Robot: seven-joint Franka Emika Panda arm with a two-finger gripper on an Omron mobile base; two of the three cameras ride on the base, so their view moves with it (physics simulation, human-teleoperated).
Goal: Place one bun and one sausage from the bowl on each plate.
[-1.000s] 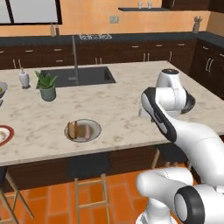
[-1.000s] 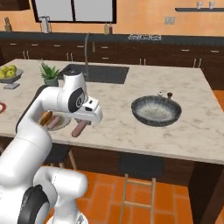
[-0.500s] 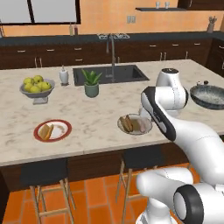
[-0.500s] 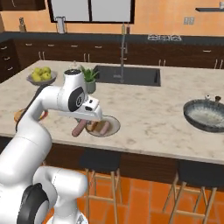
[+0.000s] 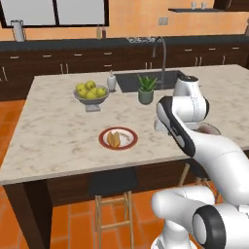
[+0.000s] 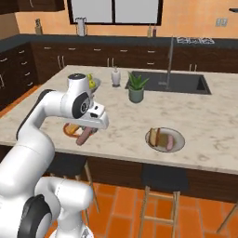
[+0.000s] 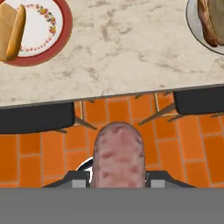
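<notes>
Sausage [image 7: 117, 155] sits clamped in the hand [image 6: 86, 135], carried off the bench [image 5: 58, 131] edge toward the red-rimmed plate [image 5: 118, 138], which holds what looks like a bun [image 7: 12, 31] alone, so needs it.

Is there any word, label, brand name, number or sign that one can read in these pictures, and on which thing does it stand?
None: no readable text stands anywhere.
The red-rimmed plate bears a ring of small ornaments, not letters.
The white bottle by the sink shows no label.
The gripper and the sausage it holds carry no marks.
</notes>
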